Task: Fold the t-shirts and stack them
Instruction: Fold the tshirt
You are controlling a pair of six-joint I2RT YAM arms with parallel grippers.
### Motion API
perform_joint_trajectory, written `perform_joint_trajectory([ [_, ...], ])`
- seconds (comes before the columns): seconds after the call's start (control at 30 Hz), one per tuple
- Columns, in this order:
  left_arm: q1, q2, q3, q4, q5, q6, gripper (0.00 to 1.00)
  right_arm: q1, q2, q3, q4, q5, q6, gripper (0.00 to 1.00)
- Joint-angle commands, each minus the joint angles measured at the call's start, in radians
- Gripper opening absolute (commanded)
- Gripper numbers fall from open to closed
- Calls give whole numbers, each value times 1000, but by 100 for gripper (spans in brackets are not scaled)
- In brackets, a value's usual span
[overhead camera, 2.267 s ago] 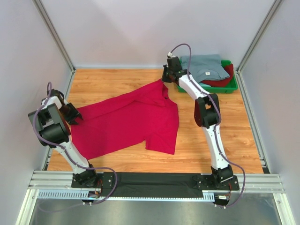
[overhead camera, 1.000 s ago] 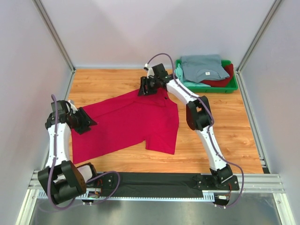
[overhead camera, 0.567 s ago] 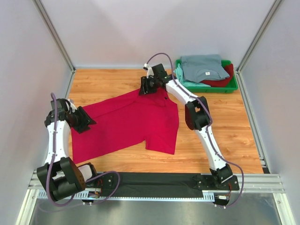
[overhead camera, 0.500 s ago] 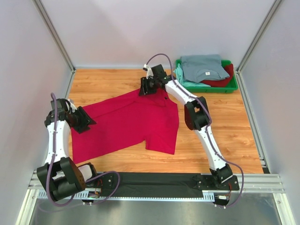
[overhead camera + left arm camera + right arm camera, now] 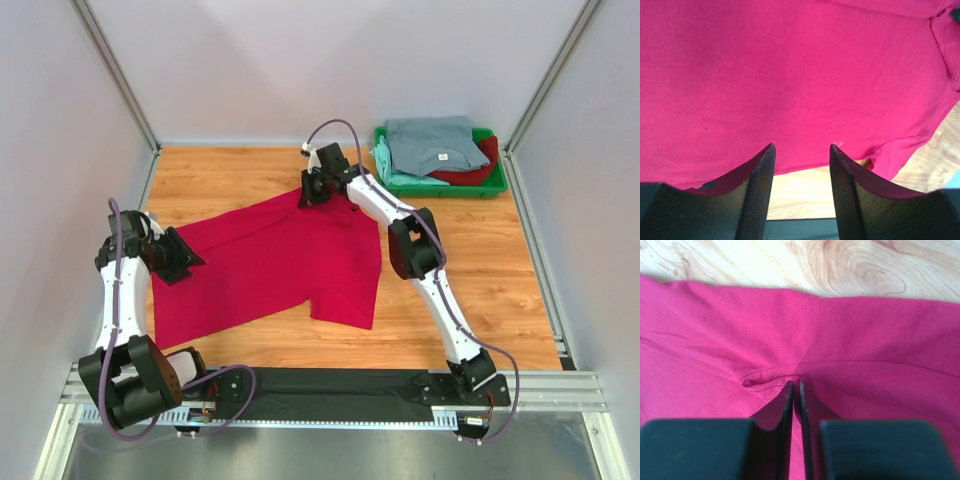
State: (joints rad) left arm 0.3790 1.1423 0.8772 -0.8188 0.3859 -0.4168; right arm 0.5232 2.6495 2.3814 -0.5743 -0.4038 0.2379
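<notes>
The bright crimson-red cloth t-shirt (image 5: pixel 270 262) lies spread flat on the wooden tabletop (image 5: pixel 480 270). The right hand (image 5: pixel 795 384) is clenched on a small pucker of cloth at the shirt's far edge, fingers almost together, while the left hand (image 5: pixel 802 150) stands released, fingers apart, over the shirt's left end. A folded grey-blue t-shirt (image 5: pixel 430 145) lies on top of a mint-green t-shirt (image 5: pixel 383 160) and a darker red t-shirt (image 5: pixel 470 177) in the green plastic tray (image 5: pixel 440 190) at the far right.
</notes>
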Motion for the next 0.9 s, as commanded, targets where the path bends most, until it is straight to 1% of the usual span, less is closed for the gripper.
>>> perform_joint_trajectory([
  [0.0,-2,-9,9,3,-1,9,55,6,-45,21,-2,28,0,7],
  [0.03,-3,-9,9,7,-1,7,55,8,-55,6,-9,33,6,3],
  [0.1,-3,-6,6,12,-1,6,55,6,-92,-17,-15,33,8,0],
  [0.27,-2,10,2,27,-8,3,55,6,-166,-62,-59,72,14,0],
  [0.4,-2,36,3,46,-28,-11,55,6,-229,-96,-75,63,61,0],
  [0.6,-2,103,45,72,-19,-20,55,8,-221,-67,-177,25,119,0],
  [0.77,4,160,94,60,-53,-1,55,24,-247,-112,-202,5,150,0],
  [0.87,27,191,109,61,-47,-2,54,41,-264,-131,-217,13,178,0],
])
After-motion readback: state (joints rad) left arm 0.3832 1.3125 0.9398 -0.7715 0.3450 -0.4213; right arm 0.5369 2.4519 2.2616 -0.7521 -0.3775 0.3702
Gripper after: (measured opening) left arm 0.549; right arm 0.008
